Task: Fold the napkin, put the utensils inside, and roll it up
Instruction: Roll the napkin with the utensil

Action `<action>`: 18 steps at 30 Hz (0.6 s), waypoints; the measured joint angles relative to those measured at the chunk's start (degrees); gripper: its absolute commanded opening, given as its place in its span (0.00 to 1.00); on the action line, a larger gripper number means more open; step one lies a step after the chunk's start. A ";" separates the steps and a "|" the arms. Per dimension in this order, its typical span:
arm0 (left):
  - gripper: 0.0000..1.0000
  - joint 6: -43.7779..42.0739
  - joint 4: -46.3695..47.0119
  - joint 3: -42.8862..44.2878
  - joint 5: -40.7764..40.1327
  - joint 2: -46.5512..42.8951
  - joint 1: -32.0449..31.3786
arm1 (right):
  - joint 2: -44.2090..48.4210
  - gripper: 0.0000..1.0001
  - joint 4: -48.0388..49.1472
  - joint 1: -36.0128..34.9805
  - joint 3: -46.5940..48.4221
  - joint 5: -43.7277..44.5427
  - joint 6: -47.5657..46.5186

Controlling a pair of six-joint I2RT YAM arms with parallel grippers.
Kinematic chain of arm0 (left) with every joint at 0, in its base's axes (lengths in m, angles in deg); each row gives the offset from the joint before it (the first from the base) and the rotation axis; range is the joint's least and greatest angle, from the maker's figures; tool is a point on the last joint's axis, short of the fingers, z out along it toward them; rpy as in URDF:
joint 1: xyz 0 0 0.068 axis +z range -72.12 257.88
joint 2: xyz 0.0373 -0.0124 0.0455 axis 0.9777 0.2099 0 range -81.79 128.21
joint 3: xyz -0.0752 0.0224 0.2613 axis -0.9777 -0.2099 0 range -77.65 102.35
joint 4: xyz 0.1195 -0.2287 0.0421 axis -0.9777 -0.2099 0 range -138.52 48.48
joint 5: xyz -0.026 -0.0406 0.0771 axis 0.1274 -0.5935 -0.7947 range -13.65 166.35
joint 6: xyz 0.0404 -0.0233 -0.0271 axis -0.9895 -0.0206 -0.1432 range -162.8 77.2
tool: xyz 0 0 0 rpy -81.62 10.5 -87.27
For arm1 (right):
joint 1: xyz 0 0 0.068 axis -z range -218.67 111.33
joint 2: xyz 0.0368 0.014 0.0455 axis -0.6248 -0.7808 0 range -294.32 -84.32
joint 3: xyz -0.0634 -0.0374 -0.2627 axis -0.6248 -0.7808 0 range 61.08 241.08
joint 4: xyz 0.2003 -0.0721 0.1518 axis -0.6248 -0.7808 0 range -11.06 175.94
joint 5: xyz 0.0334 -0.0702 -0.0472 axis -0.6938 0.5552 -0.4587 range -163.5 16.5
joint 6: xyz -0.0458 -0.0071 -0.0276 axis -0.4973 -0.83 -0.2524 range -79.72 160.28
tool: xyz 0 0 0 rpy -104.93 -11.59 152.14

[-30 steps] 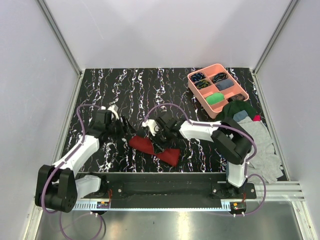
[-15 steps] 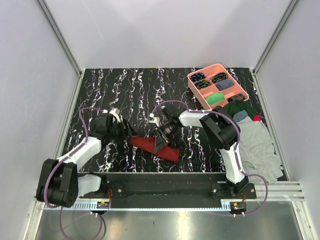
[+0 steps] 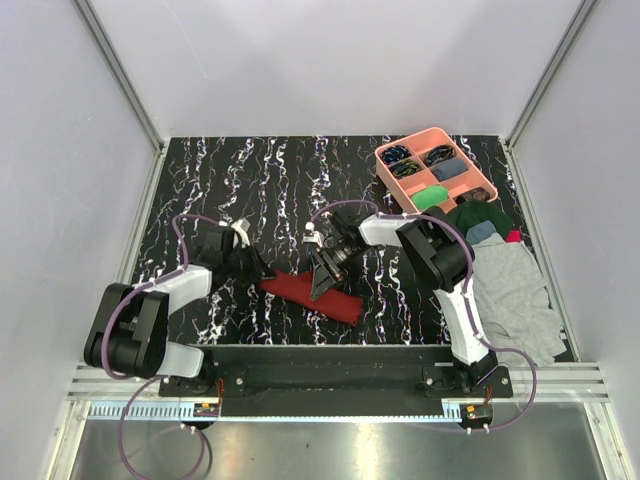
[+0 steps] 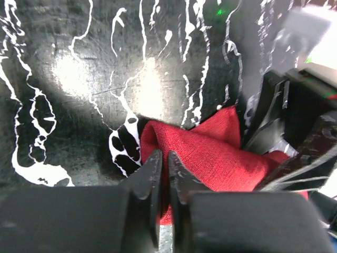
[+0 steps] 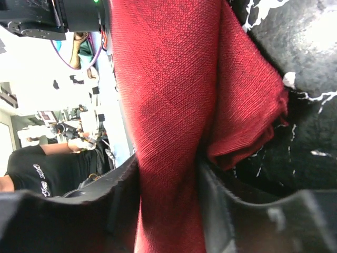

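The napkin (image 3: 310,295) at my left hand (image 4: 164,158) is plain dark red with a fine weave. That hand is black. The table (image 3: 250,180) under it is black with white marble veins. Beyond my right hand are a pink tray (image 3: 404,197) and grey, green and blue clothes (image 3: 515,290).

No legible text anywhere. White print on the sleeve of a person's black T-shirt (image 5: 31,174) in the right wrist view was too blurred to read. Tick marks along the front rail (image 3: 330,412) showed no readable numbers.
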 measured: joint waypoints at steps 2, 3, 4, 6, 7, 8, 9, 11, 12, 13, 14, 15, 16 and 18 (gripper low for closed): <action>0.00 -0.17 -0.15 0.26 0.31 1.38 0.00 | 0.44 0.73 -0.90 0.11 0.46 0.39 0.22; 0.00 -0.17 -0.61 0.70 0.50 2.01 0.00 | 1.03 0.77 -1.22 0.13 0.50 0.61 0.50; 0.00 -0.20 -0.85 1.20 0.76 2.67 0.00 | 1.88 0.87 -1.49 0.11 0.50 1.42 0.55; 0.00 -0.26 -1.33 2.47 1.16 3.96 0.00 | 4.39 0.94 -1.86 0.13 0.55 4.57 0.33; 0.00 -0.28 -1.38 3.02 1.33 4.59 0.00 | 5.55 0.99 -1.79 0.13 0.55 6.51 0.39; 0.00 -0.35 -1.51 3.41 1.46 5.05 0.00 | 6.93 1.00 -1.66 0.15 0.55 8.68 0.09; 0.00 -0.39 -1.84 3.96 1.60 5.66 0.00 | 8.41 1.00 -1.44 0.15 0.55 11.17 -0.22; 0.00 -0.39 -2.89 4.92 1.66 6.51 -0.02 | 11.80 1.00 -0.33 -0.07 0.00 15.93 -1.03; 0.00 -0.39 -3.43 5.40 1.68 6.93 -0.02 | 13.90 1.00 0.59 -0.26 -0.90 18.64 -1.55; 0.00 -0.42 -3.96 5.81 1.68 7.17 -0.02 | 15.76 1.00 1.29 -0.61 -1.88 20.59 -1.95; 0.00 -0.42 -4.50 6.29 1.66 7.48 -0.02 | 18.71 1.00 2.64 -1.44 -3.74 24.87 -2.60; 0.00 -0.44 -4.92 6.71 1.66 7.76 -0.02 | 21.18 1.00 3.69 -2.64 -5.44 28.35 -3.23; 0.00 -0.44 -5.46 7.08 1.64 7.93 -0.02 | 23.15 1.00 5.01 -4.11 -7.08 31.43 -3.91; 0.00 -0.42 -6.27 7.58 1.64 8.20 -0.02 | 27.06 1.00 7.34 -8.55 -10.67 38.82 -5.42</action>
